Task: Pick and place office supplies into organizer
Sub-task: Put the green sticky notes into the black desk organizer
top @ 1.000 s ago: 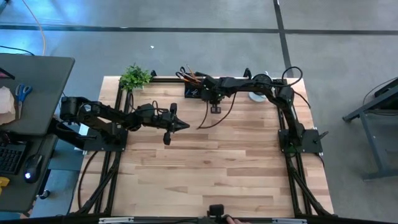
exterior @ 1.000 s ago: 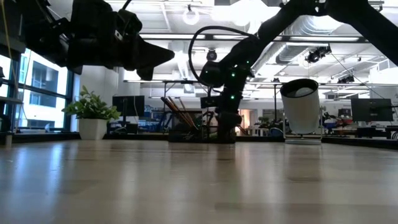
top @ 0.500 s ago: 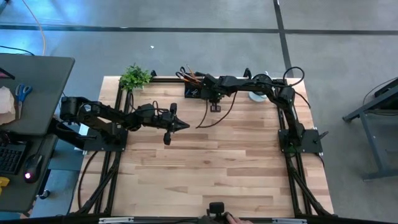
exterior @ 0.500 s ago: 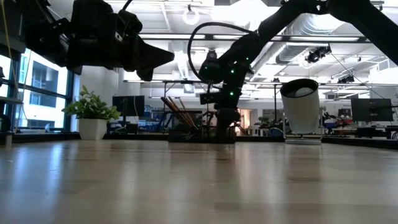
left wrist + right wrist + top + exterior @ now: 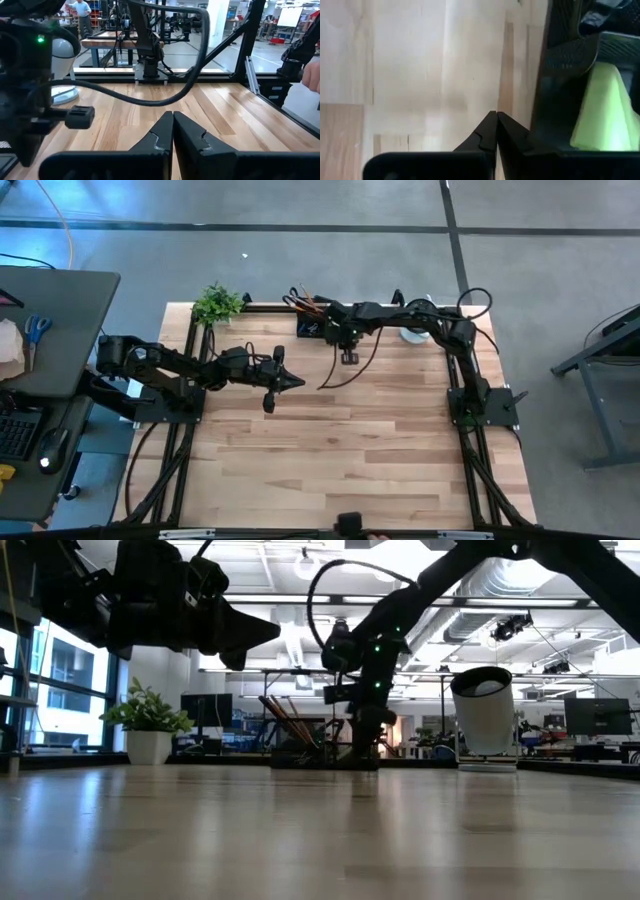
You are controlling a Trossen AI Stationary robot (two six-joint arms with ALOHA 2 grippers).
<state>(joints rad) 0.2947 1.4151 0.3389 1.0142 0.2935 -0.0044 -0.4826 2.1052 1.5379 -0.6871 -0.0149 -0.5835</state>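
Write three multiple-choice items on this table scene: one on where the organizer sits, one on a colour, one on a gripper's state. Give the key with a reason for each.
1. Where is the organizer?
A. at the table's far edge, near the potted plant
B. mid-table
C. by the near edge

2. What colour is the pad in the organizer, seen in the right wrist view?
A. red
B. lime-green
C. white

3. How are the left gripper's fingers?
A. wide open
B. shut on a pen
C. shut, holding nothing

Key: 1 A, the high view shows it at the far edge; 2 B, the right wrist view shows lime-green; 3 C, the fingers meet with nothing between.
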